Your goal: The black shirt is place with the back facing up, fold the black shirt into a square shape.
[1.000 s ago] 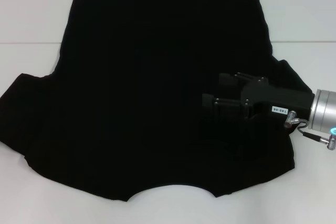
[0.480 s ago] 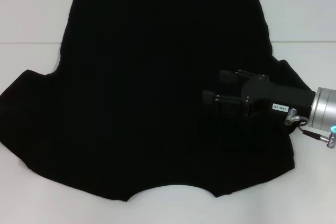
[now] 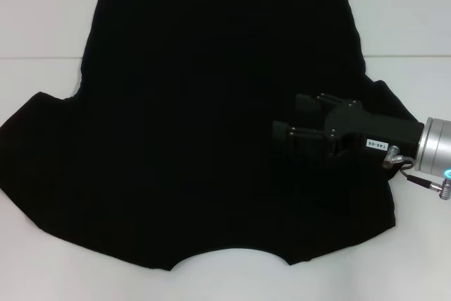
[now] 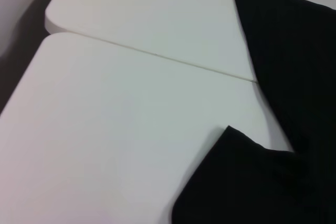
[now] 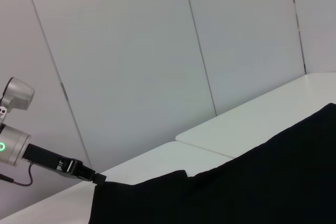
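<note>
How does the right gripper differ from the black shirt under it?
The black shirt is wide, soft and flat on the table; the right gripper is small and rigid, over its right side, fingers apart. The shirt is plain; the gripper bears a white label. Both are black. The left gripper is off by the shirt's edge.

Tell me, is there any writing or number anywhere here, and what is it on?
One small white sticker on the right gripper, above the black shirt: it seems to read "146-06", but it is too small to be sure.
Nothing else readable on the shirt or the white table.
</note>
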Available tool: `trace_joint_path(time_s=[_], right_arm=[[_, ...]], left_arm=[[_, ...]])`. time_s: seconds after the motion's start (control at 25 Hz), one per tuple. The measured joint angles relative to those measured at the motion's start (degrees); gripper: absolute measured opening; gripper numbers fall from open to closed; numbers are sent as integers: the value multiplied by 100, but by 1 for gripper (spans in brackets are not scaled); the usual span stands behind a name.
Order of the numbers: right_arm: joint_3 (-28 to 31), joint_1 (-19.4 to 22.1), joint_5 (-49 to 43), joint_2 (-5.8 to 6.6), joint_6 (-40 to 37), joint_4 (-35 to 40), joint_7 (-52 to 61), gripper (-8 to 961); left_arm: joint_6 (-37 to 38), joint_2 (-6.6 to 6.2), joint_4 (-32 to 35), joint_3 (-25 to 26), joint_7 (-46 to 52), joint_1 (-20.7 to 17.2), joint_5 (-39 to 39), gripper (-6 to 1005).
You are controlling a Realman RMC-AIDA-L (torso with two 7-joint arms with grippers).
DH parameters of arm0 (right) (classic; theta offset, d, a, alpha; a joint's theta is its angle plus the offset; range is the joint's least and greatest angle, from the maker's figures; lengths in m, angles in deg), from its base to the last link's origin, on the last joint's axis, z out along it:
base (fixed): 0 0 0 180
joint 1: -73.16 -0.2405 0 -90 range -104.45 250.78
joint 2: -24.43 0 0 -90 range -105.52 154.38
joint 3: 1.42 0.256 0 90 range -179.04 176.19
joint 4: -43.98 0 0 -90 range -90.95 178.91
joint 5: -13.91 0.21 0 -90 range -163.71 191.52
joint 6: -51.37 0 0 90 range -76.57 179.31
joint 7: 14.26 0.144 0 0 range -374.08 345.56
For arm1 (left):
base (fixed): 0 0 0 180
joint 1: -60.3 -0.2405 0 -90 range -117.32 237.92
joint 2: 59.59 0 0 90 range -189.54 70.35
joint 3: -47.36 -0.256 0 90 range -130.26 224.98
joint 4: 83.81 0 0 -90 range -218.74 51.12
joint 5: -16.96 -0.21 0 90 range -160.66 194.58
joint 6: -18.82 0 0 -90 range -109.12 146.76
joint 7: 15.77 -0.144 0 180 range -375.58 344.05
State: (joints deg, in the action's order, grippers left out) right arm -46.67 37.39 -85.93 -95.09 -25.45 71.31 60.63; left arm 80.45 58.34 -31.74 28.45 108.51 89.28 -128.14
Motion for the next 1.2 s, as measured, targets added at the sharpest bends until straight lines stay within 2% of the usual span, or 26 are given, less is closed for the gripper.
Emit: trace_joint_path(time_s=[0.36, 0.64, 1.2], right_arm=[[17, 4, 0, 0, 8, 0, 0, 931], [61, 13, -1, 0, 9, 0, 0, 929], [60, 39, 0, -9, -26, -9, 0, 925]], left_arm=[[168, -3, -33, -69, -32, 40, 28, 14], [704, -15, -33, -66, -509, 59, 517, 15], [858, -7, -87, -72, -888, 61, 572, 17]])
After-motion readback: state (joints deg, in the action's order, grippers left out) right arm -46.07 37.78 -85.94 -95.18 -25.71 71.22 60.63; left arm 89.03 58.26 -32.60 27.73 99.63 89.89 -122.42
